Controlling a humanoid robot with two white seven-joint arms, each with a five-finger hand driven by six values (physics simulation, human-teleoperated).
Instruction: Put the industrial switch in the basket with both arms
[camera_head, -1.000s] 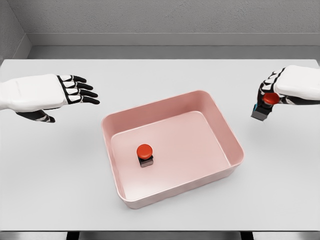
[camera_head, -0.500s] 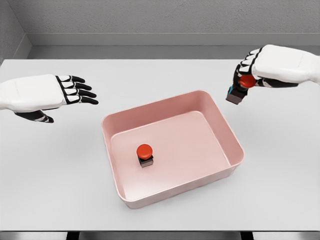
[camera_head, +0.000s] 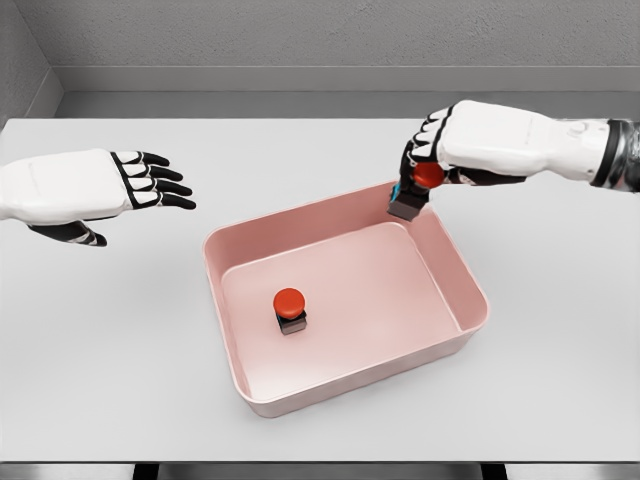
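Fingers of the right hand (camera_head: 432, 160) curl around a red-topped switch (camera_head: 415, 190), holding it tilted above the far right corner of the pink basket (camera_head: 455, 265). Another red-topped switch (camera_head: 290, 309) stands upright on the basket floor. The left hand (camera_head: 120, 185) hovers over the white table (camera_head: 110, 330), fingers straight and holding nothing.

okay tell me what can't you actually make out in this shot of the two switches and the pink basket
Head view only:
- Held industrial switch: the right hand and its fingers cover most of the body; only the red button and the lower housing show.
- Its height above the pink basket: cannot be judged from this one angle.
- Switch in the basket: labels too small to read.
- Left hand: palm side faces away.
- Both arms: cut off by the frame edges.
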